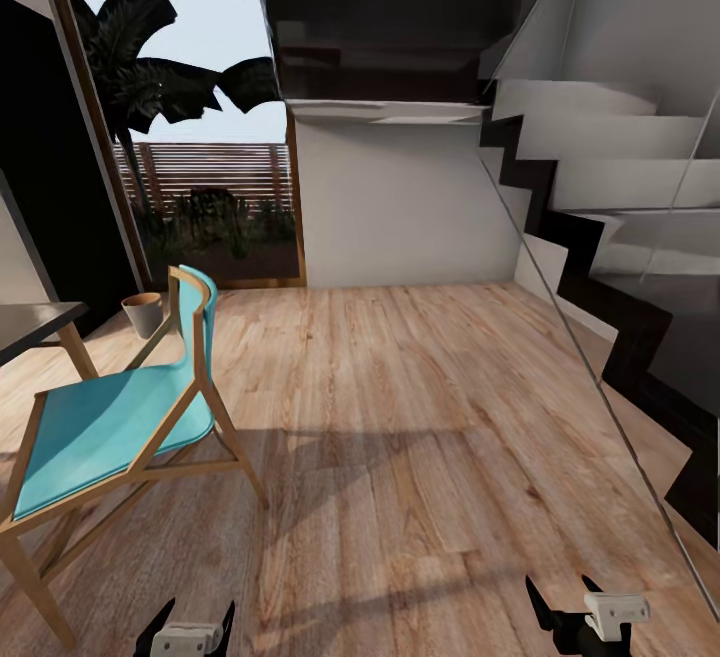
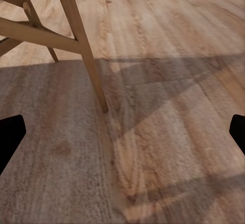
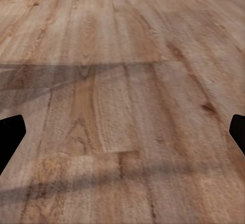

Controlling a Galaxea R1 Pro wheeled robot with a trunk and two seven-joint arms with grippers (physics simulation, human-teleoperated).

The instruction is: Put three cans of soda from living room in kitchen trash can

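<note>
Robot is in transit over a wooden floor [image 1: 420, 417], no soda cans in sight, so the step in hand reads as driving to find them or the bin. A small tapered pale bin with brown inside, likely the tash can [image 1: 143, 314], stands on the floor far left by the glass door [image 1: 200, 137], just behind the turquoise chair [image 1: 120, 417] and beside a dark table [image 1: 30, 322] edge. To do this well: keep the base clear of the chair legs on the near left and the glass stair panel [image 1: 600, 357] and staircase [image 1: 620, 167] on the right, steer through the open middle, keep arms tucked low. Left end effector [image 1: 186, 627] sits at the near bottom left, fingers spread wide, nothing between them; left wrist view confirms dark fingertips [image 2: 11, 137] at both edges, with a chair leg and floor in the gap. Right end effector [image 1: 568, 609] sits at the near bottom right, also wide open and empty, only floor planks between its fingertips [image 3: 10, 137]. The bin is well apart from both end effectors, far and left of the left one, chair between.
</note>
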